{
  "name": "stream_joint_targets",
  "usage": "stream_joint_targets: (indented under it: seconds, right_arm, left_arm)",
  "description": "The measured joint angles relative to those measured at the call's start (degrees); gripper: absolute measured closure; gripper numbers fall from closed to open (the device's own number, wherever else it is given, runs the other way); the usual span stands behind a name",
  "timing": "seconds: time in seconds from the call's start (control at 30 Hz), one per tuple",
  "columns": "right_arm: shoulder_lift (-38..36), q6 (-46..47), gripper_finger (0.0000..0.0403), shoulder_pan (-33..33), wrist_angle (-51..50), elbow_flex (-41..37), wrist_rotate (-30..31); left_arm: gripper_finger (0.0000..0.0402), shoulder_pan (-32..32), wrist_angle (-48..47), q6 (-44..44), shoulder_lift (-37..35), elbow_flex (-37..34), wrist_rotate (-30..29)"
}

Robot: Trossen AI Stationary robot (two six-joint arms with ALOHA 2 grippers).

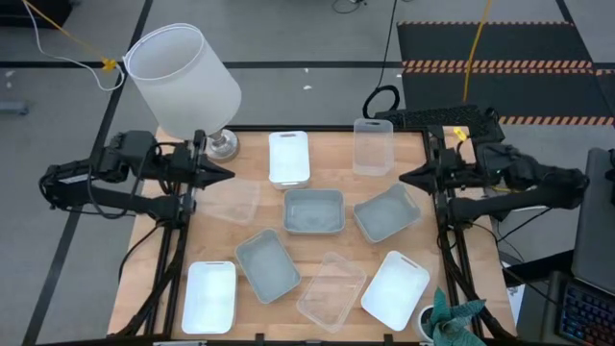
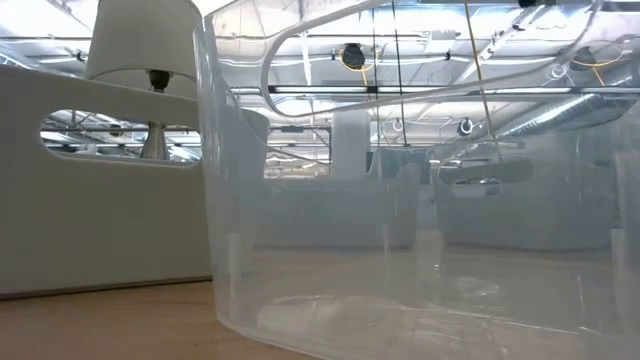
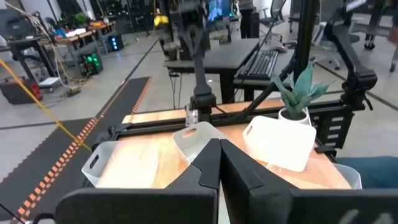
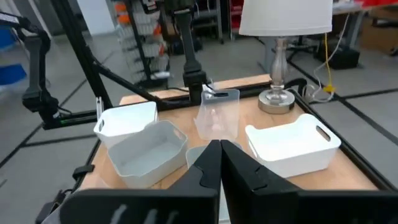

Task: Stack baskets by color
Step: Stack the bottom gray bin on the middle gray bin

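and here's the table from above, nothing stacked yet, every basket lying on its own. three white ones: one at twelve o'clock (image 1: 288,157), one down at seven (image 1: 209,296), one at five (image 1: 395,288). three grey-blue ones bunched around the middle: one dead centre (image 1: 313,210), one just toward three o'clock of it, tilted (image 1: 386,212), and one toward seven, also skewed (image 1: 268,264). the clear ones are harder to pick out: one at one o'clock (image 1: 374,146), one near nine (image 1: 233,200), one at six (image 1: 332,290), and that last one seems to fill the low view right up against the lens. the left gripper (image 1: 227,174) hangs at the nine o'clock edge, jaws clenched tip to tip with nothing between them; the right gripper (image 1: 405,179) mirrors it at three o'clock, also pinched closed and empty. a lamp (image 1: 184,79) stands at the eleven o'clock corner and a little potted plant (image 1: 447,322) sits at the five o'clock corner. so by my read we're at the very start, both arms moving. the sensible opener looks like the grey-blue pair in the centre, since they lie near each other: an arm would need to spread its fingers, come down over a rim wall, pinch it, lift, and square the basket up over its match, because the skewed ones will need turning before they nest.
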Motion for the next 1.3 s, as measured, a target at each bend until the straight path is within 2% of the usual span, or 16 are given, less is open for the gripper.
stream_joint_targets:
  seconds: [0.27, 0.43, 0.6, 0.77, 1.03, 1.17, 1.3]
  right_arm:
    - [10.5, -0.4, 0.0403, 0.0, -12.5, 17.1, -0.2]
    - [12.3, -3.2, 0.0403, 0.0, -14.2, 19.1, -0.2]
    - [12.4, -4.8, 0.0403, 0.0, -12.7, 16.4, 0.1]
    - [11.5, -4.9, 0.0403, 0.0, -8.1, 9.3, 0.0]
    - [10.4, -4.5, 0.0403, 0.0, 5.7, -5.8, -0.1]
    - [10.4, -3.0, 0.0403, 0.0, 7.1, -9.2, -0.2]
    - [10.3, -5.6, 0.0403, 0.0, 7.8, -9.4, -0.2]
  left_arm:
    - [0.0396, 0.0, 1.2, -0.7, 2.5, 0.0, 0.0]
    - [0.0396, 0.0, 1.3, -1.8, 3.3, 0.0, 0.0]
    - [0.0396, 0.0, 1.4, -0.3, 4.7, 0.0, 0.0]
    - [0.0395, -0.2, 0.1, -1.3, 6.9, 0.0, -0.4]
    - [0.0368, -3.4, -1.2, -2.1, 12.5, 0.0, -8.8]
    - [0.0365, -4.4, 0.1, -1.5, 15.7, 0.0, -9.1]
    - [0.0364, -5.4, 0.5, -2.5, 19.2, 0.0, -9.7]
